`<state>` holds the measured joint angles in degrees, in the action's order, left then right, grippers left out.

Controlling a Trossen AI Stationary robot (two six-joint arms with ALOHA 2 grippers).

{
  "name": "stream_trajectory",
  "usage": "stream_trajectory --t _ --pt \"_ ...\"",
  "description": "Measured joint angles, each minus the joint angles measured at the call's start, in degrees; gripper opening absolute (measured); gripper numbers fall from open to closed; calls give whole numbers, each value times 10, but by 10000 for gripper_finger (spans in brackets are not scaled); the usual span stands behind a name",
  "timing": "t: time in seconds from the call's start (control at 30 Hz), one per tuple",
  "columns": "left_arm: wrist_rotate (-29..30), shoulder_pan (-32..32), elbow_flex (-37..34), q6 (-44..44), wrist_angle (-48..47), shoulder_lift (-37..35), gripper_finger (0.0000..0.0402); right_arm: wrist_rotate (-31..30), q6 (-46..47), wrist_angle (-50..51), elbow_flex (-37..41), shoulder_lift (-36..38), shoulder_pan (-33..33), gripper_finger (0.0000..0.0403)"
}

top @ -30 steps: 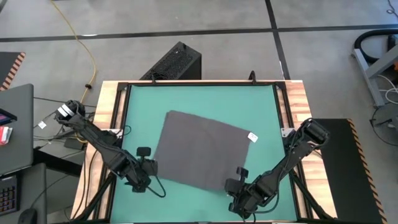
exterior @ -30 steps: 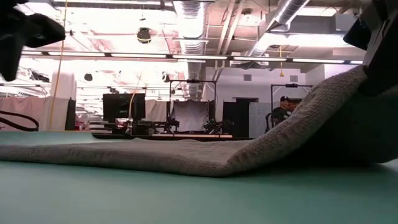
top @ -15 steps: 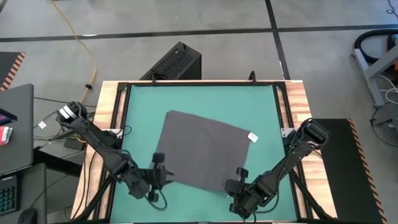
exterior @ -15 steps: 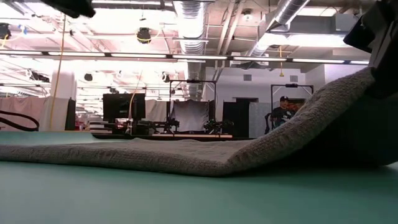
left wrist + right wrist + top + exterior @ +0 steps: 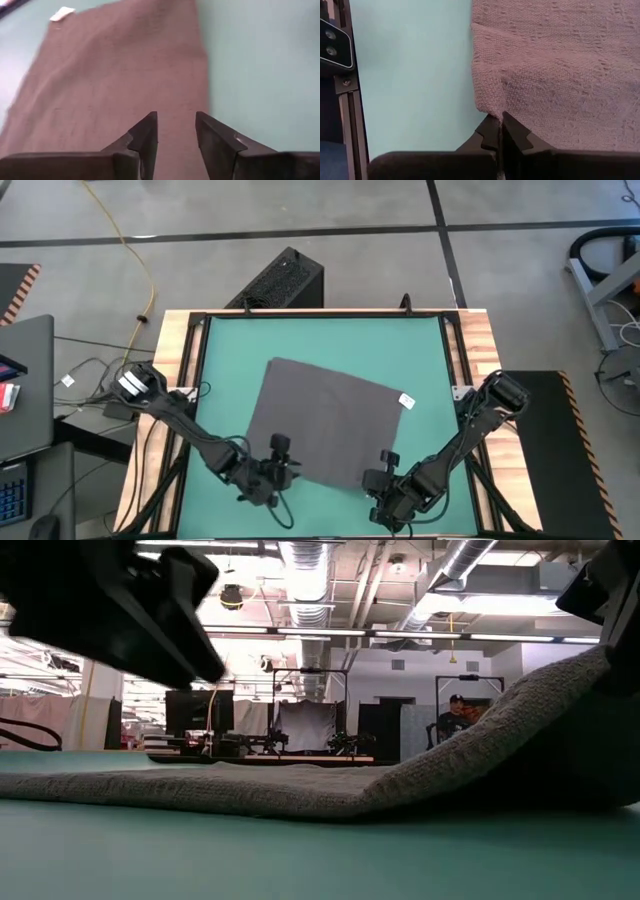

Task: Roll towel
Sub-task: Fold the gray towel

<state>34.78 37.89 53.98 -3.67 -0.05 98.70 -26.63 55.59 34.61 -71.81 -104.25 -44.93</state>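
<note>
The dark grey towel [image 5: 325,425] lies spread on the green tabletop [image 5: 320,340], its white label [image 5: 406,401] at the far right corner. My right gripper [image 5: 385,470] is shut on the towel's near right corner, and that side rises off the table in the low view [image 5: 520,720]. My left gripper [image 5: 283,463] is partly open over the middle of the towel's near edge. In the left wrist view its fingers [image 5: 176,127] hover just above the cloth [image 5: 115,85], inside its edge. My right gripper pinches the towel's near right corner [image 5: 492,111] between its two shut fingers, coming from the table's near right side. That corner is lifted off the table, and the cloth slopes down from it [image 5: 470,755] to the rest, which lies flat.
A black frame and wooden boards [image 5: 470,350] edge the green tabletop. Bare green surface lies beyond the towel toward the far edge and on the left [image 5: 225,370]. A black box [image 5: 280,280] stands on the floor behind the table.
My left gripper has moved toward the table's right edge, along the near side, from about the towel's near left corner to over the middle of its near edge. My right gripper has kept the near right corner lifted; the towel has not shifted.
</note>
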Motion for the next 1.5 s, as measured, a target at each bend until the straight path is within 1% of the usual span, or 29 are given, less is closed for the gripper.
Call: stream_trajectory --t 0.07,0.13,0.3,0.37,0.57,0.63,0.73,0.8,0.87,1.0,1.07,1.23,1.3,1.4,1.5 --pt "24 -4 2 -7 23 10 105 0 0 -1 0 0 0 25" --pt "23 -9 5 -17 41 20 85 0 0 -2 0 0 0 26" --pt "-24 -16 5 -13 104 53 19 0 -2 -2 0 0 0 27" --pt "-31 -18 5 -16 104 72 6 0 -2 -3 0 0 0 27" --pt "12 -19 6 -28 117 99 2 0 -2 -6 0 0 0 28" --pt "15 -19 6 -25 131 102 1 0 -1 -6 0 0 0 28" --pt "2 -20 7 -27 150 102 0 0 -2 -6 0 0 0 28" --pt "0 -20 7 -34 143 102 0 0 -2 -6 0 0 0 28" --pt "-15 -20 7 -42 141 103 0 0 -2 -6 0 0 0 28" --pt "-15 -21 6 -55 123 116 0 0 -2 -6 0 0 0 28" --pt "-27 -25 7 -57 137 121 0 0 -2 -8 0 0 0 28" --pt "-37 -28 7 -63 127 125 0 0 -5 -12 0 0 0 28" --pt "-54 -28 7 -65 130 128 0 0 -6 -19 0 0 0 28" --pt "-59 -28 7 -77 117 130 0 0 -22 -25 0 0 5 28" --pt "-55 -28 8 -86 113 134 0 2 -64 -30 -7 0 18 23"
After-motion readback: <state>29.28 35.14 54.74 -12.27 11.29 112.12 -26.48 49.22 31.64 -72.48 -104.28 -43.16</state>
